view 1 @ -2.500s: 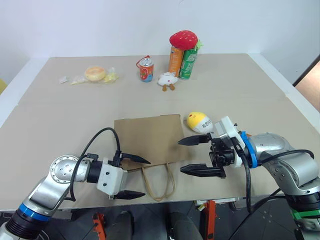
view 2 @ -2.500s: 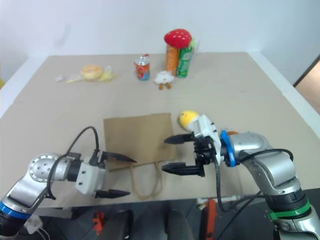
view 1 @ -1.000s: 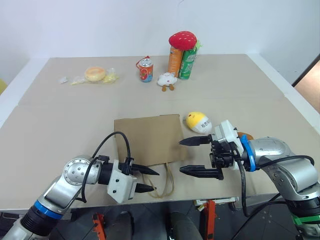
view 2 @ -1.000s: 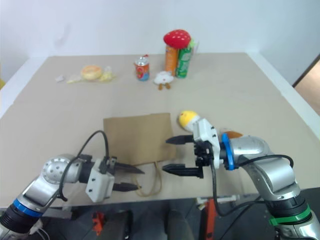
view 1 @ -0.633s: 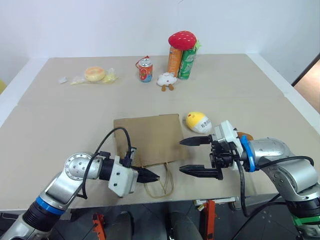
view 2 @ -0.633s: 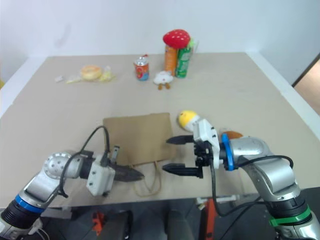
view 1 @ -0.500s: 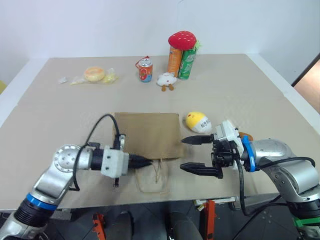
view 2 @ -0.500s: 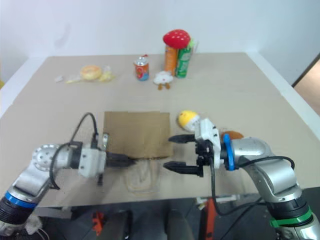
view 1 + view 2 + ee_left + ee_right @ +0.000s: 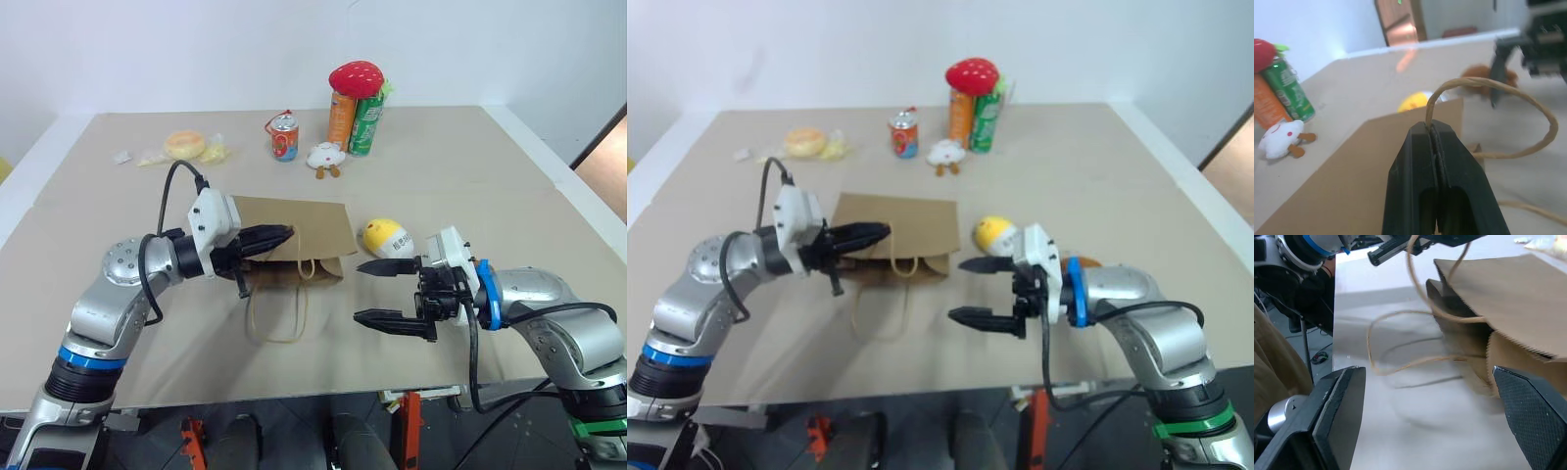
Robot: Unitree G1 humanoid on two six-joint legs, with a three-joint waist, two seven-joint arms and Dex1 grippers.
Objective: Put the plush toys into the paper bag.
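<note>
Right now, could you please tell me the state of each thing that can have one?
paper bag: mouth end lifted, mouth partly open
upper handle: pinched, raised
lower handle: slack on the table
left gripper: jaws shut on the upper handle
right gripper: jaws open, empty
yellow plush: lying on the table

The paper bag (image 9: 294,235) is sitting near the middle of the counter (image 9: 470,176), its mouth facing the near edge and one handle (image 9: 277,315) trailing on the counter toward that edge. The left hand (image 9: 284,234) is hanging over the bag's near-left part, pinching the other handle (image 9: 1488,90). The egg-shaped toy (image 9: 388,237) is lying just right of the bag. The right hand (image 9: 377,292) is hovering nearer the front edge, right of the bag. The teddy bear (image 9: 1085,262) is lying behind the right arm. Cans (image 9: 356,119) are standing near the far edge.
</note>
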